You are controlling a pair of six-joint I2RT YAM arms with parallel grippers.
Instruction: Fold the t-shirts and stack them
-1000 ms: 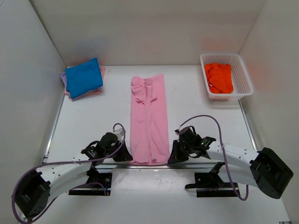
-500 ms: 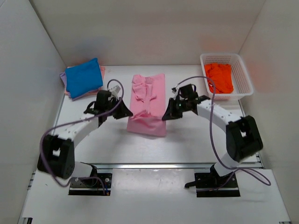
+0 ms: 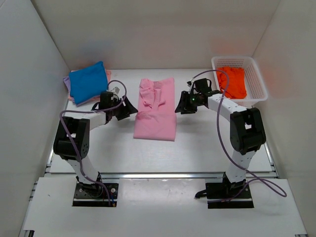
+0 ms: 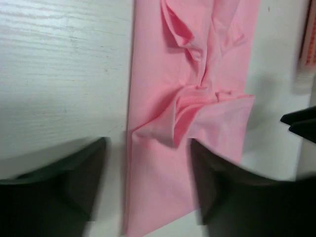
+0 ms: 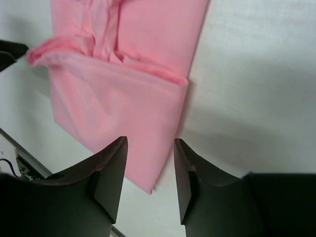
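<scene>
White surface [image 3: 207, 143], enclosed by white walls. The light pink t-shirt [image 3: 156, 111] lies at centre, its near end doubled back over itself, with cloth bunched where the layers meet. The left arm's fingers [image 4: 84, 182] stand wide at its left edge, holding nothing. The right arm's fingers [image 5: 108, 173] stand partly open at its right edge, empty. The blue t-shirt [image 3: 89, 81] tops a folded stack at far left. The orange t-shirt [image 3: 231, 81] sits in the white basket [image 3: 259, 86], far right.
</scene>
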